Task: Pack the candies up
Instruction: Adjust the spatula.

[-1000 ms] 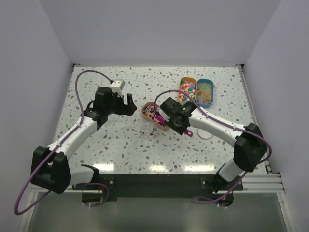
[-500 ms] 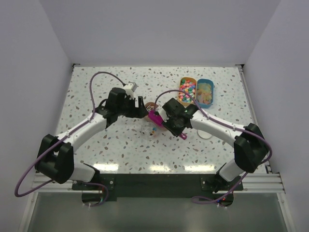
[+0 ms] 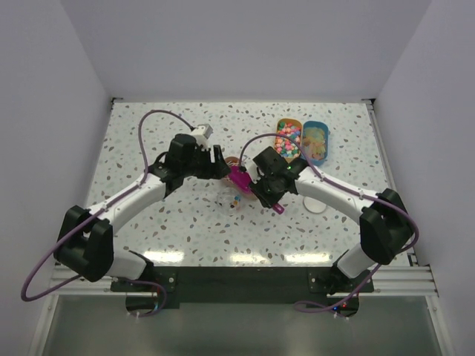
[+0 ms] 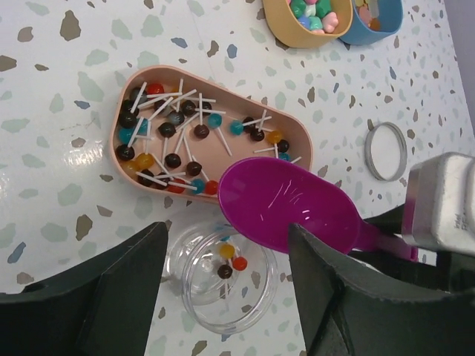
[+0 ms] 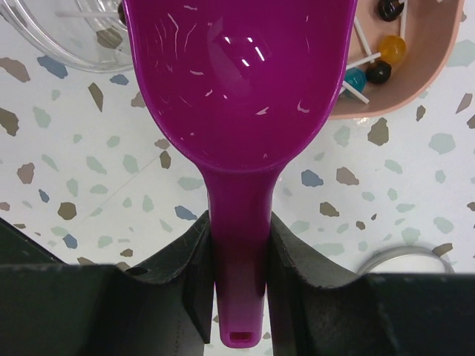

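Scoop's empty: right fingers (image 5: 178,274) clamp the purple plastic scoop (image 5: 237,89), left fingers (image 4: 111,297) spread open higher than the clear round jar (image 4: 178,259), and next, probably, it digs the small dark candies (image 4: 178,141) from the pink oval tray (image 4: 293,141).

Scoop: you're looking at a glossy magenta plastic scoop (image 5: 237,96), bowl empty, its handle pinched by the right gripper (image 5: 239,241).
Top left: clear round plastic container (image 5: 52,41), partly behind the scoop.
Top right: pink oval tray (image 5: 427,78) holding small ball candies on white sticks (image 5: 392,49).
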{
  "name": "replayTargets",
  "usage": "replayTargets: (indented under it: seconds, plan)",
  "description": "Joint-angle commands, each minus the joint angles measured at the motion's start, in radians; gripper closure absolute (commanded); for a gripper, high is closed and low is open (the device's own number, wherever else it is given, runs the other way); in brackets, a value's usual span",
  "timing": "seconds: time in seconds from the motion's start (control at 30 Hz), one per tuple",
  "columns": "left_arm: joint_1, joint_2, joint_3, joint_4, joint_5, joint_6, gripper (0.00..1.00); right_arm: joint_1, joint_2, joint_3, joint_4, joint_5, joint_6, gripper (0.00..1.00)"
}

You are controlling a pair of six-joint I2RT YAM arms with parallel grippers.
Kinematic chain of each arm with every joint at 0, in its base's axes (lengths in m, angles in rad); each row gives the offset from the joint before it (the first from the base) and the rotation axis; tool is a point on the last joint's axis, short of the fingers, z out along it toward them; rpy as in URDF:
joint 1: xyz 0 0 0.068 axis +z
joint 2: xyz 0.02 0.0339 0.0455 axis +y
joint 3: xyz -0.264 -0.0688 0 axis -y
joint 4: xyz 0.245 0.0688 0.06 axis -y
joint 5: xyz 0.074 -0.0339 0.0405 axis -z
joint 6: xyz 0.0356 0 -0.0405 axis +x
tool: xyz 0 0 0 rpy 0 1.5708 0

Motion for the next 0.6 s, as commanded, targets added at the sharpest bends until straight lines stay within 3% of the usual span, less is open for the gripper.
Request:
replayTargets:
  seconds: [0.0, 0.1, 0.2, 0.57]
  plan:
    - [0.003, 0.059, 0.086, 0.004, -0.006, -0.028, 0.31, -0.001, -0.052, -0.014, 0.079, -0.044, -0.001, 1.00]
    - [0.019, 0.103, 0.128, -0.026, 0.047, -0.023, 0.42, -0.001, -0.077, -0.049, 0.125, -0.059, -0.015, 1.00]
    - [0.042, 0.126, 0.136, -0.013, 0.113, -0.043, 0.48, -0.001, -0.095, -0.077, 0.166, -0.070, -0.021, 1.00]
    - [0.069, 0.192, 0.151, 0.010, 0.276, -0.071, 0.55, -0.001, -0.099, -0.112, 0.228, -0.092, -0.032, 1.00]
